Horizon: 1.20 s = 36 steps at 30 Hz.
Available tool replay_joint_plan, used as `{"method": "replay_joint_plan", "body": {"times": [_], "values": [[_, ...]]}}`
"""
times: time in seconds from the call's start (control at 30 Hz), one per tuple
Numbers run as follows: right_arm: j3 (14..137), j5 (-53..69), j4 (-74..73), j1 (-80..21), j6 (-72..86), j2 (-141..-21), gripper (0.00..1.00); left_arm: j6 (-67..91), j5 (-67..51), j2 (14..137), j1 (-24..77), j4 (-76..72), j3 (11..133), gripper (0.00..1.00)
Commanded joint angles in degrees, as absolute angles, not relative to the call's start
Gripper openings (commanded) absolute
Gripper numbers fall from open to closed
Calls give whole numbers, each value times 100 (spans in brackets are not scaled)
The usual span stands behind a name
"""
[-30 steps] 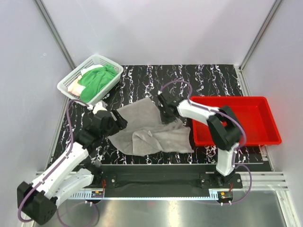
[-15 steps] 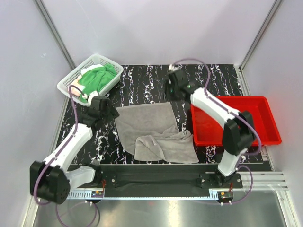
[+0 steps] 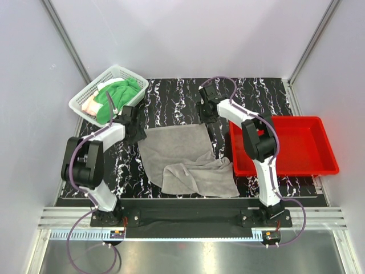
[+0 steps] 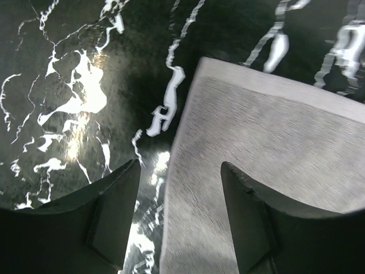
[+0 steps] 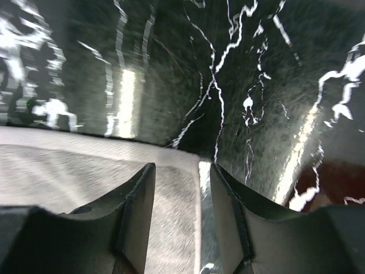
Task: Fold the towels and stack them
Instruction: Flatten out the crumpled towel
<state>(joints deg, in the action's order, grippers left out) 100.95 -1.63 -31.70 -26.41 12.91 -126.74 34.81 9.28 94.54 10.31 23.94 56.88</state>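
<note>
so the grey towel (image 3: 179,149) is lying on the black marbled table (image 3: 171,97), roughly in the middle, far half spread flat and the near half bunched up and flopped over itself. The left gripper (image 4: 179,222) is sitting right at the towel's far left corner, fingers (image 4: 111,214) spread wide, and the left edge of the cloth runs up between them with nothing pinched. The right gripper (image 5: 182,217) is over at the far right corner, same deal: fingers apart, the towel's corner showing in the gap, not clamped on anything. A green towel (image 3: 118,96) is heaped in the white basket (image 3: 78,98) at the far left, with a pinkish towel (image 3: 89,106) peeking out beside it. The red tray (image 3: 319,165) is on the right, just beside the grey towel's right edge
</note>
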Motion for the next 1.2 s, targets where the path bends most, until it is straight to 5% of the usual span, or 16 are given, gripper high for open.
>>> {"method": "replay_joint_plan", "body": {"times": [0.0,0.5,0.77,0.83,1.17], "values": [[10187,-254,-3129,-2672,994,-12840,50,3612,818,9685,923,2094,5792,63],[9570,-185,-2760,-2663,958,-12928,36,3639,729,10151,949,1960,5941,39],[9747,-264,-2962,-2672,1046,-13017,13,3463,405,10564,940,2144,6503,0],[9808,-334,-3111,-2672,1055,-12947,0,3384,169,10539,958,2153,6539,0],[9773,-782,-3972,-2672,1002,-11394,0,2866,-826,9046,1151,2197,6680,0]]}}
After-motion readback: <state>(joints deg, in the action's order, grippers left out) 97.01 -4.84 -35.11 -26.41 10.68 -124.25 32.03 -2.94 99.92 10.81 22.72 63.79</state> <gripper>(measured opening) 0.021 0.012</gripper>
